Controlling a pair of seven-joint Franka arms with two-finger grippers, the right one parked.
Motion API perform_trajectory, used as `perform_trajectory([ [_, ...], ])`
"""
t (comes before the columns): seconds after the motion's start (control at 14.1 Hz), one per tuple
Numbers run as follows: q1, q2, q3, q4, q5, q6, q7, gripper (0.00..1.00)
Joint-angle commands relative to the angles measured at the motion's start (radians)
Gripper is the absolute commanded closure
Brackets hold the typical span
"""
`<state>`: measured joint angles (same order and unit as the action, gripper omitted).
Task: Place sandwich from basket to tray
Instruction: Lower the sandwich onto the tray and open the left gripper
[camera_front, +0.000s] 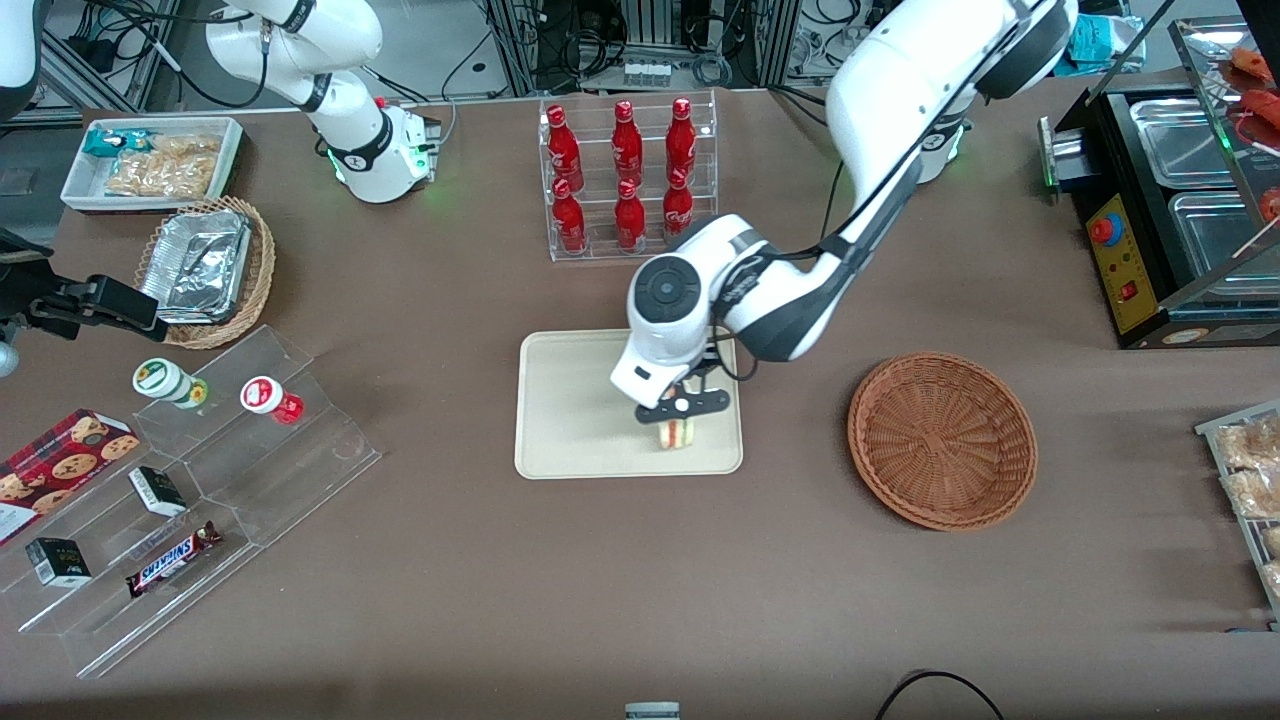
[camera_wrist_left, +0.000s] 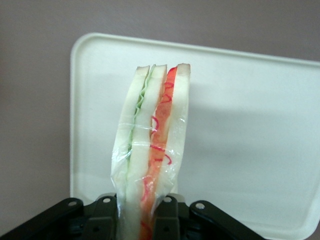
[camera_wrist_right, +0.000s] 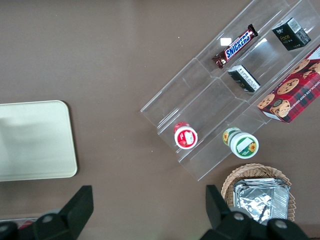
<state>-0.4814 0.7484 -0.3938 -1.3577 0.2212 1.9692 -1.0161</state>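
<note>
The tray (camera_front: 570, 400) lay in the middle of the front view. Over its part nearest the front camera, toward the basket, the gripper (camera_front: 682, 408) hung, its fingers closed on the sandwich (camera_front: 676, 434), which seemed just above the tray or touching it; I cannot tell which. It was probably held there to be let go. In the wrist view the sandwich (camera_wrist_left: 152, 145) stood with its long axis pointing away from the fingers (camera_wrist_left: 169, 215). At the right the basket (camera_front: 942, 440) lay empty.
</note>
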Motion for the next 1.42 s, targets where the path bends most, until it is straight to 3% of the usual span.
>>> perform_trajectory([
  [0.0, -0.068, 0.118, 0.013, 0.149, 0.055, -0.018, 0.002, 0.79],
  [0.35, -0.102, 0.212, 0.015, 0.213, 0.144, 0.010, 0.005, 0.76],
  [0.57, -0.109, 0.227, 0.015, 0.213, 0.153, 0.017, 0.004, 0.73],
  [0.64, -0.109, 0.226, 0.015, 0.213, 0.152, 0.017, 0.005, 0.53],
  [0.71, -0.108, 0.220, 0.013, 0.213, 0.152, 0.016, 0.005, 0.14],
  [0.78, -0.106, 0.204, 0.013, 0.213, 0.150, 0.013, 0.004, 0.00],
  [1.13, -0.013, -0.004, 0.010, 0.200, 0.139, -0.160, 0.023, 0.00],
  [1.35, 0.070, -0.107, 0.010, 0.183, 0.107, -0.286, 0.134, 0.00],
])
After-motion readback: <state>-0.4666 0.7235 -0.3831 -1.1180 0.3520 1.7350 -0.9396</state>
